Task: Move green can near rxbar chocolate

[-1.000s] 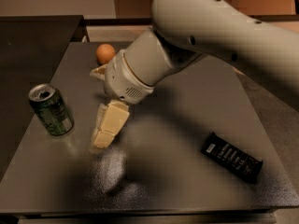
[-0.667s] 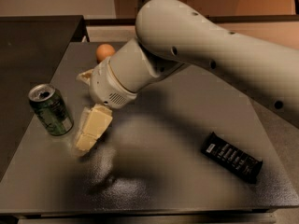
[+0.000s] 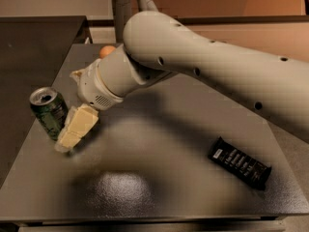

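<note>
The green can [image 3: 49, 112] stands upright near the left edge of the grey table [image 3: 164, 192], its silver top showing. My gripper [image 3: 73, 131] hangs from the big white arm just right of the can, close beside it and low over the table. The rxbar chocolate [image 3: 240, 162] lies flat in its black wrapper with white lettering at the right front of the table, far from the can.
An orange round object [image 3: 107, 50] sits at the back of the table, partly behind my arm [image 3: 203, 66]. A dark counter [image 3: 34, 42] adjoins the table on the left. The table's left edge runs close to the can.
My gripper has moved left and slightly down across the table, ending right beside the can. The can and the bar have not moved.
</note>
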You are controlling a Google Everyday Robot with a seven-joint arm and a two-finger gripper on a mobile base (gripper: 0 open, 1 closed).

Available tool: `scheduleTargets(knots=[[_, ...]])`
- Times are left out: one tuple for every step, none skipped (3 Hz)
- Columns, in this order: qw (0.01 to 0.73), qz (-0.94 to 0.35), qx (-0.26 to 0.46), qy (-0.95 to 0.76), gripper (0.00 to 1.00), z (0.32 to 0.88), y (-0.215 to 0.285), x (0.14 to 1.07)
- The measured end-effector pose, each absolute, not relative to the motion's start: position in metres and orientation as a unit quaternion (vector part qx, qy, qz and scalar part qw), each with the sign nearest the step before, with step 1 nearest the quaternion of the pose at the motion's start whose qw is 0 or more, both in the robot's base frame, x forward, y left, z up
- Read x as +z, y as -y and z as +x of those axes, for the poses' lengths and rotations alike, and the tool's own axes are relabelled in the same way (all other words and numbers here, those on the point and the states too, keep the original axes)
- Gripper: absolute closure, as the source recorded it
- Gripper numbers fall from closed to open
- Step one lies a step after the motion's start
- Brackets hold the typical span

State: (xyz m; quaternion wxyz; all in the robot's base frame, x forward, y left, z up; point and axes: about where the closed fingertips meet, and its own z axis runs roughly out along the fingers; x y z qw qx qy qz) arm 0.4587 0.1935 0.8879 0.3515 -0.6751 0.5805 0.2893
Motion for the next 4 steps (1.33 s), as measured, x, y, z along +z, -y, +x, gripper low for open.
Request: scheduleTargets(knots=[[0.358,-0.666,0.287,-0.588,0.14,0.47,-0.204,0.887],[0.354,-0.662,0.294,-0.592,0.33,0.474,-0.208,0.886],[0.352,-0.662,0.302,-0.588,0.56,0.473,-0.209,0.889],[0.353,-0.66,0.321,-0.58,0.8,0.47,-0.202,0.899]])
